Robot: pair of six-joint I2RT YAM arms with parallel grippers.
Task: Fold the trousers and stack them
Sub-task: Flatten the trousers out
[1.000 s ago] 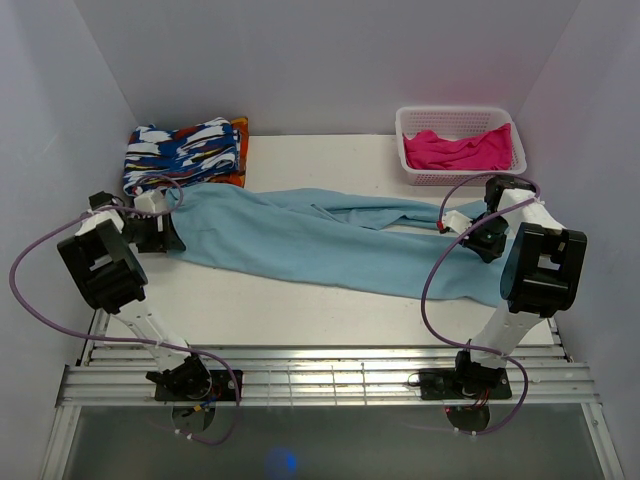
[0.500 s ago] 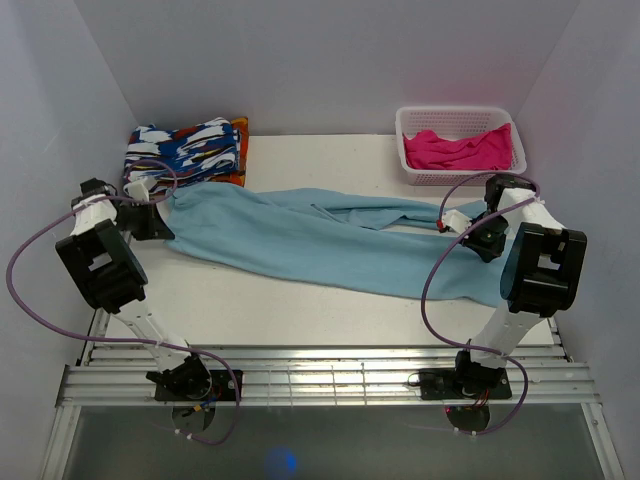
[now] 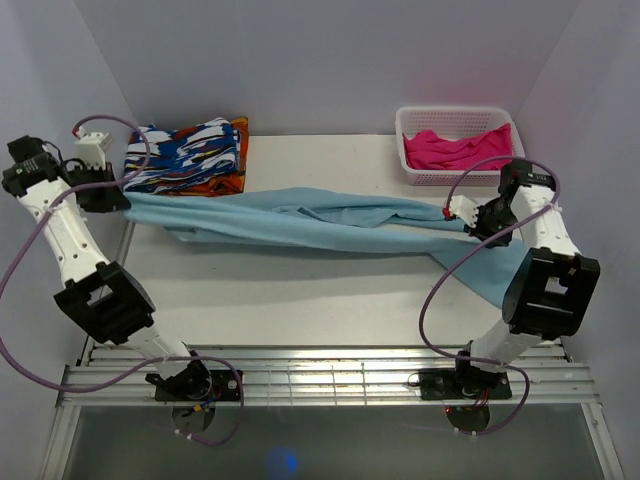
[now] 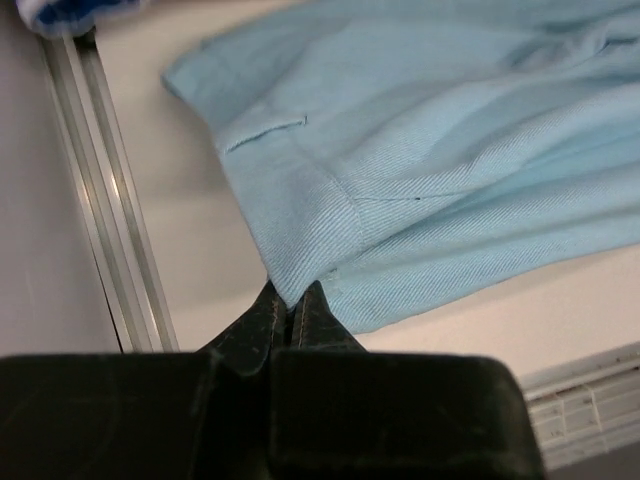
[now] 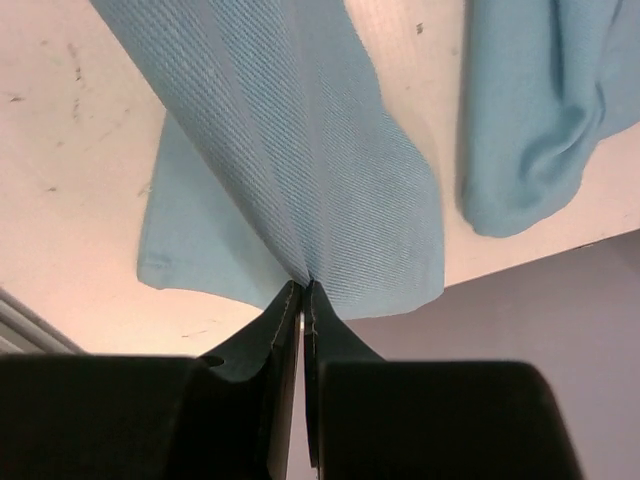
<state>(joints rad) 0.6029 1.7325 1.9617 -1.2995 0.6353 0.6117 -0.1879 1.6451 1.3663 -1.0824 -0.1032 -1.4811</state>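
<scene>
Both my grippers are clamped on the trousers, stretched left to right across the desk.

My left gripper [image 4: 292,303] is closed on a corner of the waist end of the light-blue trousers [image 3: 300,222], at the left edge of the desk [image 3: 300,300], just near of the folded patterned cloth [image 3: 185,155]. My right gripper [image 5: 303,291] is pinched shut on a fold of leg fabric at the right side, near of the white basket [image 3: 410,150] that holds the pink garment [image 3: 460,150]. Between the two grips the cloth runs as a long, creased band. One leg end hangs loose beside my right arm. I cannot tell how much of the middle rests on the desk.
</scene>
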